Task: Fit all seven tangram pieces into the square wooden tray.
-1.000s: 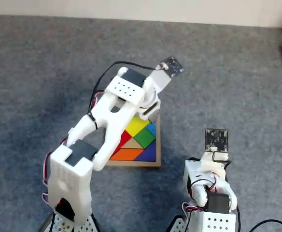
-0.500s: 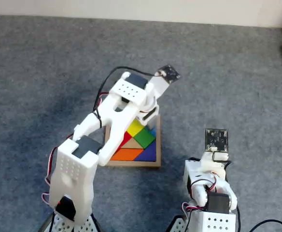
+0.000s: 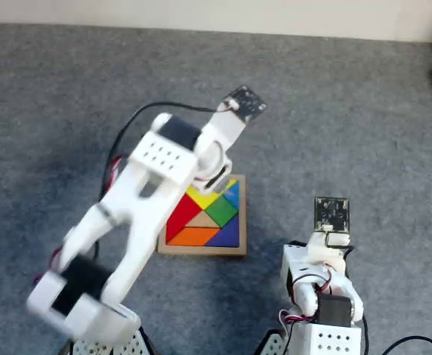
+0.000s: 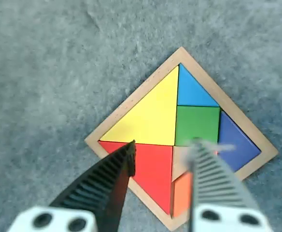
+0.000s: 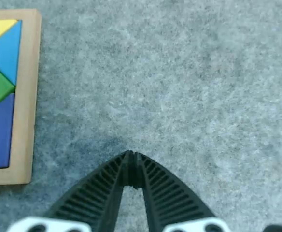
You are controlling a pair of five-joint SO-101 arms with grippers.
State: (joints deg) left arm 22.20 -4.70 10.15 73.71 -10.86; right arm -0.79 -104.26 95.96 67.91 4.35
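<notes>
Square wooden tray (image 4: 136,98) lies flat abt the middle of the grey carpeted table (image 3: 349,111), nearer the arms' edge than the far edge. Seated in it: large yellow triangle (image 4: 148,116); large red triangle (image 4: 153,169); small light-blue triangle (image 4: 191,89); green square (image 4: 196,124); dark-blue piece (image 4: 235,145); orange piece (image 4: 181,198); bare-wood piece (image 4: 179,159). Seven counted, no gap seen, so job looks done. Left gripper (image 4: 163,145) hangs right over the tray, jaws apart w/ nothing between; tray is square, no long axis, edges diagonal to the finger line. Right gripper (image 5: 132,162) has jaws pressed together, empty, over bare table; tray rim off to its side, apart. Left gripper is far nearer than right; prob. only a straight lift-away is left.
</notes>
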